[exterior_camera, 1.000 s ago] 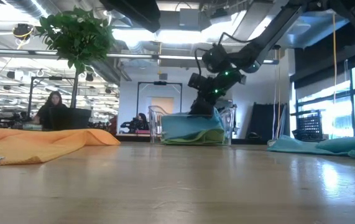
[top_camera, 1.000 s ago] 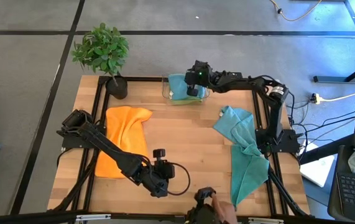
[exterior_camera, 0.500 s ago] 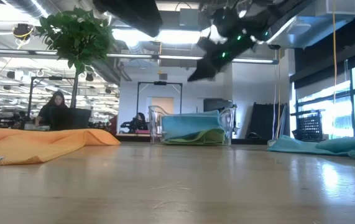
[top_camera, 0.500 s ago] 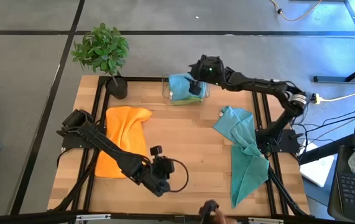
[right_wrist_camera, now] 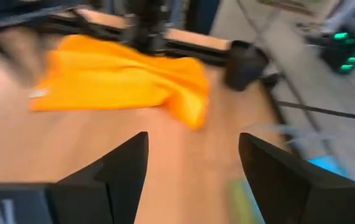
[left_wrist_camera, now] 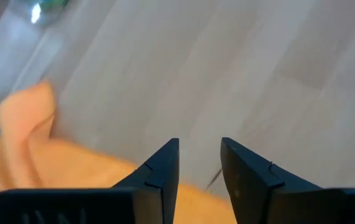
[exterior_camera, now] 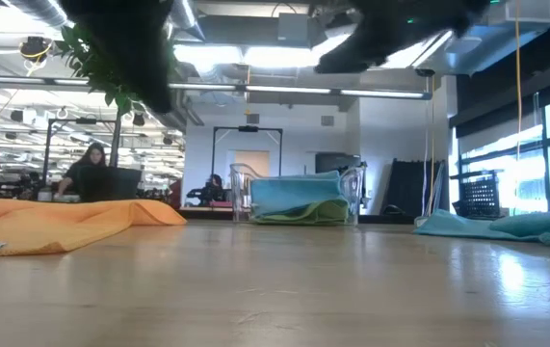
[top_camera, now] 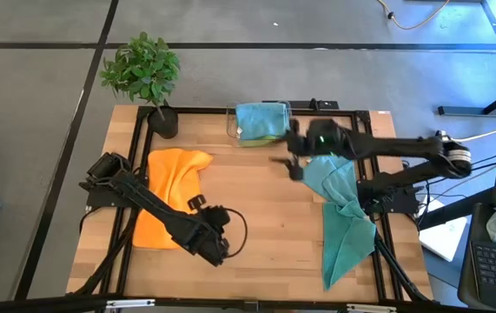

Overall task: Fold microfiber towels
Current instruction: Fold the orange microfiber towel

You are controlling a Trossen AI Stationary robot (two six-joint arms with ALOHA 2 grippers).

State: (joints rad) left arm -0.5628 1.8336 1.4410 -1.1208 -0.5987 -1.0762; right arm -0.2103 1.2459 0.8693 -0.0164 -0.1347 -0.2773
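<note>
Orange towel point(top_camera: 170, 196): soft, light, limp; lying rumpled at 9 o'clock on the desk point(top_camera: 256, 217); best pinched at a corner or hem.
Long axis: running 12 to 6.
Teal towel point(top_camera: 341, 213): at 3 o'clock, trailing toward 5.
Left gripper point(top_camera: 215, 233): fingers partly apart, empty, beside the orange edge.
Right gripper point(top_camera: 293, 161): fingers wide, empty, near the teal top.

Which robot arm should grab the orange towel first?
The left, probably. Its hand hovers open right beside the orange towel. The right hand, open too, is across the table by the teal towel.
</note>
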